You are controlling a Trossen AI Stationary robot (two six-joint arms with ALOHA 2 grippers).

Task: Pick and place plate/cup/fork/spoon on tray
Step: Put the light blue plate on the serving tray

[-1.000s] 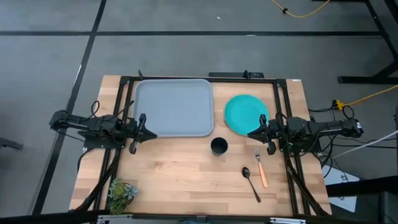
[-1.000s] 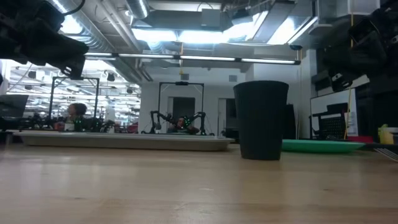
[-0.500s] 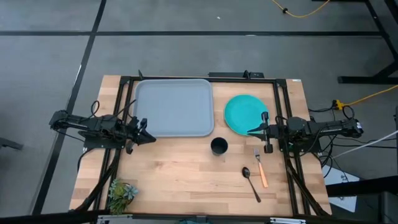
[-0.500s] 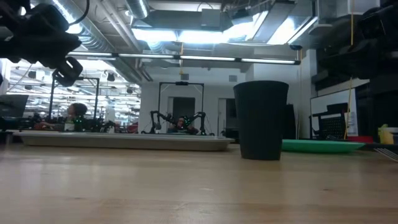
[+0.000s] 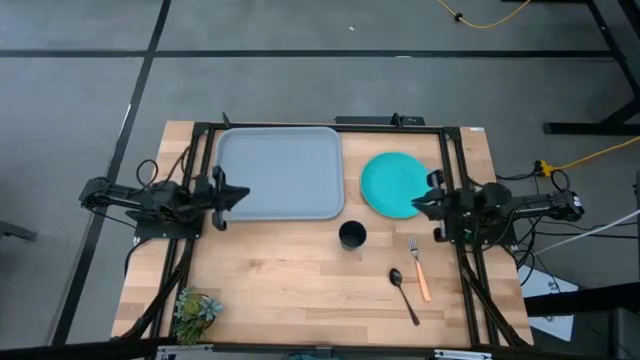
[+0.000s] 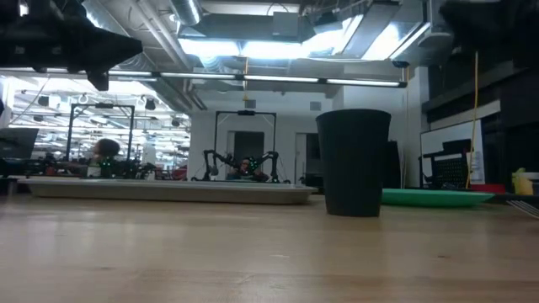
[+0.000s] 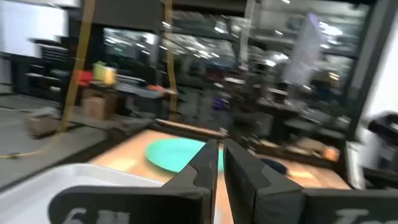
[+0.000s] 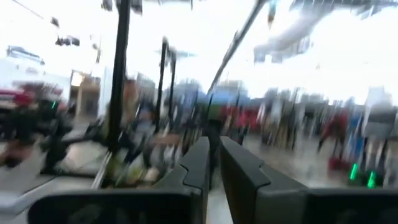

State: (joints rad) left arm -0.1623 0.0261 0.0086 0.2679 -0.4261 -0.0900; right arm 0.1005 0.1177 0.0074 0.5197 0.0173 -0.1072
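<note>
Left gripper [image 5: 236, 192], pinched shut and holding nothing, hangs over the left edge of the tray [image 5: 280, 150]. Right of the tray lies the plate [image 5: 392, 183]. Near them stand the cup [image 5: 352, 235], spoon [image 5: 403, 294] and fork [image 5: 419, 270]. Right gripper [image 5: 420, 205], slightly open and bare, hangs by the plate's right rim.

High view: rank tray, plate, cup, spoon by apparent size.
1. tray, largest by far
2. plate
3. spoon, longer than the cup is wide, but very slim
4. cup, shortest

Spoon against cup depends on length or area.
</note>
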